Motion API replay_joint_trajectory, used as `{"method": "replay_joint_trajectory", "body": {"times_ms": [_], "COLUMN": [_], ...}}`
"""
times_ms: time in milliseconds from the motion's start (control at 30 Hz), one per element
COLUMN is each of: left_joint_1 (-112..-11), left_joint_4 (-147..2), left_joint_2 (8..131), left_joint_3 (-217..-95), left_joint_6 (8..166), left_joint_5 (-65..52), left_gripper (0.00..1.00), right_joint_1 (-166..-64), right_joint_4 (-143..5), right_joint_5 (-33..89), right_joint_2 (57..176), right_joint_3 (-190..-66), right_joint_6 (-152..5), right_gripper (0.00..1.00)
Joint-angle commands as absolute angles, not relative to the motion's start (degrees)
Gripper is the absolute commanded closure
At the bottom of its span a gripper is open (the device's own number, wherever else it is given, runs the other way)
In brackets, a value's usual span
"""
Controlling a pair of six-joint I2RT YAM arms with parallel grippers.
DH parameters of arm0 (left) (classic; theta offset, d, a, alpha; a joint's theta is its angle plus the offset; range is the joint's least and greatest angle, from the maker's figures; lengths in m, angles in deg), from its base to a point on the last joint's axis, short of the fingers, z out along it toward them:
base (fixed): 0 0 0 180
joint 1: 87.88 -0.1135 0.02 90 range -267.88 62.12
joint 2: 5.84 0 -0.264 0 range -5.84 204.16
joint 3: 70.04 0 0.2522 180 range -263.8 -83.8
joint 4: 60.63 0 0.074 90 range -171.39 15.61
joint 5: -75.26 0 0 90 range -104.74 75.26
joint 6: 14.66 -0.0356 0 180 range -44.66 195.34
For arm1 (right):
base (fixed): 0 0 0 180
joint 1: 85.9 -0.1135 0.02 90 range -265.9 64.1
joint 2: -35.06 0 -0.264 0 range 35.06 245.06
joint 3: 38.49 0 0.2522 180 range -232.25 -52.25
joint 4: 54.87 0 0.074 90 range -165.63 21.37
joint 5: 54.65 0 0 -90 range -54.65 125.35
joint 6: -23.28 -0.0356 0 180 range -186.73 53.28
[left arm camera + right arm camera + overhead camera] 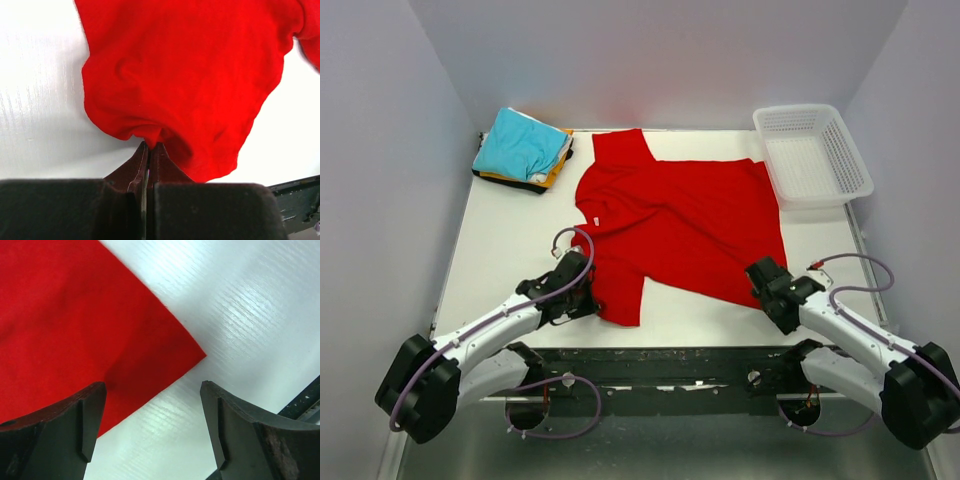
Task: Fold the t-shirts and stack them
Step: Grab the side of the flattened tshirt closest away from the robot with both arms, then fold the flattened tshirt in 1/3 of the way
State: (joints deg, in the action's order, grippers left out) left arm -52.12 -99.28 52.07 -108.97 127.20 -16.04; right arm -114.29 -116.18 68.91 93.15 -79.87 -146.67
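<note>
Fingers first, top external view: the left gripper (582, 283) sits at the near-left sleeve of the red t-shirt (685, 225), its tips on the cloth edge; jaw state unclear from here. The right gripper (762, 275) sits at the shirt's near-right corner, tips touching or just off the hem; cannot tell which. The shirt lies spread and wrinkled on the white table (505, 240), reaching away from both sets of fingers toward the far side. Beyond the left fingers, at the far-left corner, a stack of folded t-shirts (523, 148): turquoise on top, yellow-orange and black edges showing under it. Beyond the right fingers, at the far-right corner, a white mesh basket (812, 154), just beside the shirt's far-right edge.

Left wrist view: left gripper (149, 148) closed, fingers (134, 167) pressed together with a pinch of red t-shirt (185, 75) caught at the tips. Cloth bunches into folds right at the pinch and fans out ahead of the fingers. Bare table (40, 100) to the fingers' left.

Right wrist view: right gripper (152, 412) open, jaws wide apart. The left fingertip (92, 415) overlaps the red t-shirt (70, 325); whether it touches, cannot tell. The shirt's pointed corner lies between the fingers, slightly ahead. The other finger stands over bare table (250, 315).
</note>
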Motion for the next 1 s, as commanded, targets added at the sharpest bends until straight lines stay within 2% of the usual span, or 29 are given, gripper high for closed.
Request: {"method": "replay_joint_trajectory", "body": {"times_ms": [0, 67, 433, 600, 633, 800, 967], "left_joint_1": [-51.74, -51.69, -51.72, -51.78, -51.69, -51.72, -51.35], "left_joint_4": [-99.01, -99.63, -101.18, -102.40, -103.53, -112.93, -117.26], "left_joint_2": [52.40, 52.07, 52.82, 54.45, 54.46, 52.00, 44.71], "left_joint_3": [-109.50, -109.75, -112.09, -113.90, -114.65, -118.09, -114.74], "left_joint_6": [127.15, 127.21, 127.50, 127.29, 127.29, 128.16, 131.71], "left_joint_5": [-16.24, -16.33, -17.02, -16.74, -16.91, -18.25, -12.59], "left_gripper": [1.00, 1.00, 1.00, 1.00, 1.00, 1.00, 1.00], "right_joint_1": [-113.96, -113.94, -113.78, -113.75, -113.74, -113.74, -113.75], "right_joint_4": [-111.78, -110.81, -105.80, -99.36, -98.19, -100.66, -107.09], "right_joint_5": [69.86, 70.87, 75.04, 75.91, 76.29, 77.36, 71.36], "right_joint_2": [89.80, 89.50, 95.01, 93.31, 92.43, 87.14, 83.50], "right_joint_3": [-75.01, -74.99, -75.38, -74.84, -75.05, -77.13, -81.23], "right_joint_6": [-154.19, -154.51, -151.51, -144.24, -142.85, -138.22, -131.34], "right_gripper": [0.19, 0.28, 0.60, 0.88, 0.97, 0.99, 0.99]}}
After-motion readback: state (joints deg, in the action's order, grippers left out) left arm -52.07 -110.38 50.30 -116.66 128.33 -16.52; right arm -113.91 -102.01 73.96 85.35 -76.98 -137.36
